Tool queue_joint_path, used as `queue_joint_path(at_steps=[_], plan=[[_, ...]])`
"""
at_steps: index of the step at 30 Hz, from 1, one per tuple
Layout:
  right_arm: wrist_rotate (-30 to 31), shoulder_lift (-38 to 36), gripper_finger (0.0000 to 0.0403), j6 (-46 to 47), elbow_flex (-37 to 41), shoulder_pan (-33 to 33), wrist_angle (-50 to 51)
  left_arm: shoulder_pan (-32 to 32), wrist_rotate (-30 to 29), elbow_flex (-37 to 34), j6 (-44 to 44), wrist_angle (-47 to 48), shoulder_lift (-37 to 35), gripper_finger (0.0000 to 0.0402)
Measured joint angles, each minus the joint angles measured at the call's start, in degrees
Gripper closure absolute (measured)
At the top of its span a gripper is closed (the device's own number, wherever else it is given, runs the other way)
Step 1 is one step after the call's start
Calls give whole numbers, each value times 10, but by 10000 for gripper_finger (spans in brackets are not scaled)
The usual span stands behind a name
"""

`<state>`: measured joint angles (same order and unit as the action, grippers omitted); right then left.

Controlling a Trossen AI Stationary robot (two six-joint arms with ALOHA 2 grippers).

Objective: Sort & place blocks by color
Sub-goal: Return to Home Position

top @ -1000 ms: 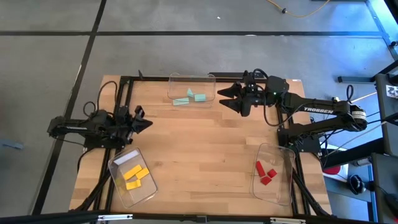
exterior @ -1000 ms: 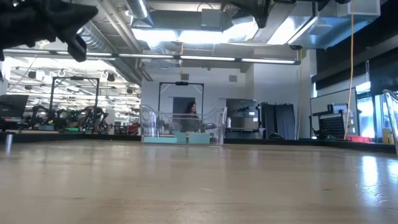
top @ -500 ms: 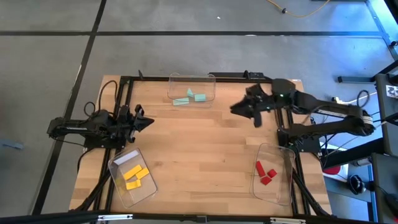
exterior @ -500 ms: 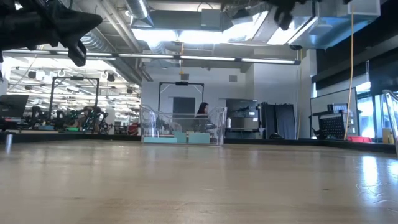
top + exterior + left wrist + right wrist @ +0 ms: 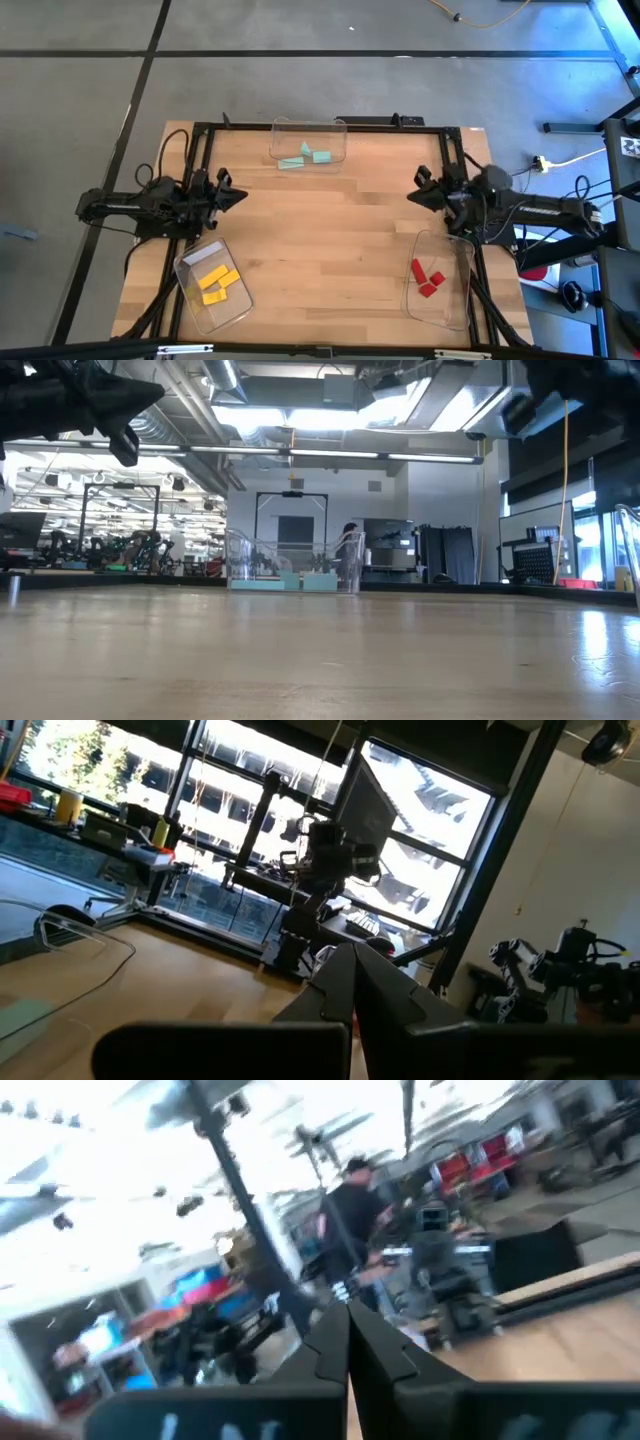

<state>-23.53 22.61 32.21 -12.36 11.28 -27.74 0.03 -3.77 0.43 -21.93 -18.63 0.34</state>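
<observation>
- Right hand [image 5: 416, 189]: drawn back since a second ago from beside the far middle bin to the right edge of the tabletop [image 5: 320, 240]. It is now near the far end of the right bin, with fingers clenched together and holding nothing.
- Left hand [image 5: 236, 197]: unmoved at the left edge, near the left bin. Its fingers are pressed together and it holds nothing.
- Far middle bin [image 5: 310, 121]: clear plastic, holding three mint-green blocks [image 5: 305, 151] that lie close together on its floor. They are placed as before.
- Left bin [image 5: 192, 262]: clear, set askew at the near left corner. It holds three yellow blocks [image 5: 218, 283] lying side by side, unchanged.
- Right bin [image 5: 450, 305]: clear, at the near right edge. It holds three red blocks [image 5: 427, 279] clustered toward its inner wall, unchanged.
- Person [image 5: 350, 536]: in the room beyond the tabletop in the low view, now farther right behind the far middle bin than a second ago.
</observation>
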Motion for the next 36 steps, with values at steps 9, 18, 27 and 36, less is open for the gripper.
queue_joint_path(at_steps=[9,18,27,36], plan=[[163,-99,402,-80,98,-1,59,0,0,0,0,0,0,401],[221,-174,403,-148,90,-1,340,0,0,0,0,0,0,401],[175,-207,403,-70,120,-73,256,0,2,0,0,0,0,401],[224,-182,400,-154,120,-131,265,0,2,0,0,0,0,401]])
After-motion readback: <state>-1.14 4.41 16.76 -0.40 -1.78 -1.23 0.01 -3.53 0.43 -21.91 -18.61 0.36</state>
